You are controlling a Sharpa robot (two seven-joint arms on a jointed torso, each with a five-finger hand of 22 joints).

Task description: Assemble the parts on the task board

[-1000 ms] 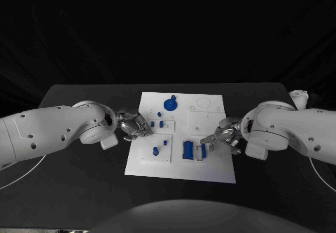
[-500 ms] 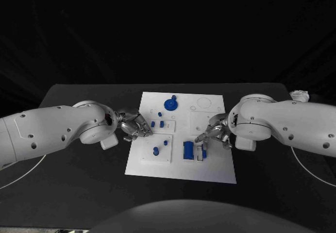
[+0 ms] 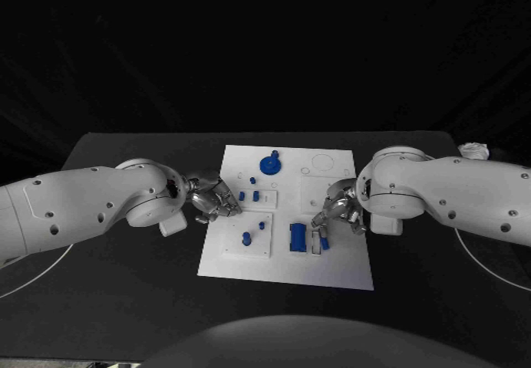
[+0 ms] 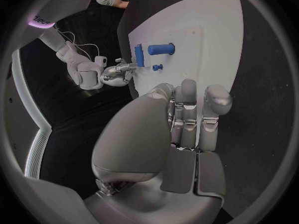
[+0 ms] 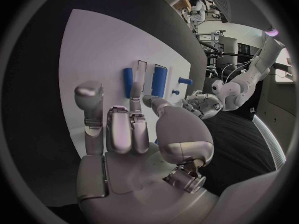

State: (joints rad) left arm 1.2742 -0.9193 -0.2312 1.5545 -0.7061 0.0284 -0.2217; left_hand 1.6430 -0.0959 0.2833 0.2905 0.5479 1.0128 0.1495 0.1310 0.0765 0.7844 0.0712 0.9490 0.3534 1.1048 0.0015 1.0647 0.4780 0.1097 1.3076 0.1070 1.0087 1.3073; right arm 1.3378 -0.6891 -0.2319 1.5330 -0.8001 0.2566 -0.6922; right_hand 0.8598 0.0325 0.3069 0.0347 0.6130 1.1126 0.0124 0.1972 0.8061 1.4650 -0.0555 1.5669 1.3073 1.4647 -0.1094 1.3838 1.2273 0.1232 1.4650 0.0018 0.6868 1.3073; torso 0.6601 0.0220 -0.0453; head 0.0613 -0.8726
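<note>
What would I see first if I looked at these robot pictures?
First the white task board in the middle of the black table, dotted with small blue parts, one of them a round blue part near its far edge. Then the two big white arms reaching in from both sides: the left robot hand sits at the board's left edge, and the right robot hand hovers by the long blue parts near the board's right side.
</note>
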